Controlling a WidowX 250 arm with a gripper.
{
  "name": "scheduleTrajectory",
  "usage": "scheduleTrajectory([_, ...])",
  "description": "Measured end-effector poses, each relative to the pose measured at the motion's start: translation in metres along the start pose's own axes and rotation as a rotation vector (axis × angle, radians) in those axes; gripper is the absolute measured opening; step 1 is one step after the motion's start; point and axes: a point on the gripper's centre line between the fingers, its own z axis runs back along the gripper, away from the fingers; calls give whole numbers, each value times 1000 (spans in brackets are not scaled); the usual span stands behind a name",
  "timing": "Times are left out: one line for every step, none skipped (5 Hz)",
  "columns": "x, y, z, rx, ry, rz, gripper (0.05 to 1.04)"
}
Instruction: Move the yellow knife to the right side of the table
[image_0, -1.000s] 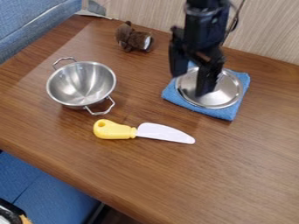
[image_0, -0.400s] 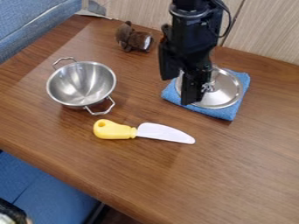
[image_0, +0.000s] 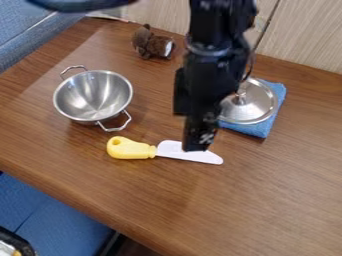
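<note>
Black pincer (image_0: 195, 144) hangs by the yellow knife (image_0: 131, 149), likely to grab it. I can't tell if it's open or holding anything. Next: line up, grip.

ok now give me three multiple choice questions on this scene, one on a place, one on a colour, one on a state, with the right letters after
1. What state is the metal bowl in?
A. upside down
B. upright and empty
C. tipped onto its side

2. Where does the silver lid lie?
A. on the blue cloth
B. inside the bowl
C. on the blue seat

3. What colour is the handle of the knife?
A. white
B. red
C. yellow

1: B, since its open side faces up and the bare metal inside shows.
2: A, since blue fabric shows beneath it, past its rim.
3: C, since the rounded end with the hole is yellow, while the blade is white.
</note>
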Motion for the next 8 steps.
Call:
scheduleTrajectory([-18,-2,-13,-25,45,-35,1001])
scheduleTrajectory([-44,2,-25,-64,85,-13,1001])
scheduleTrajectory([-53,7,-27,-70,90,-1,1001])
scheduleTrajectory([-56,9,-35,-95,104,5,950])
scheduleTrajectory([-53,13,-37,-95,99,7,665])
scheduleTrajectory([-52,15,-39,-91,105,17,396])
scheduleTrajectory([-51,15,-40,-100,108,13,375])
scheduleTrajectory([-51,13,-39,-103,109,8,375])
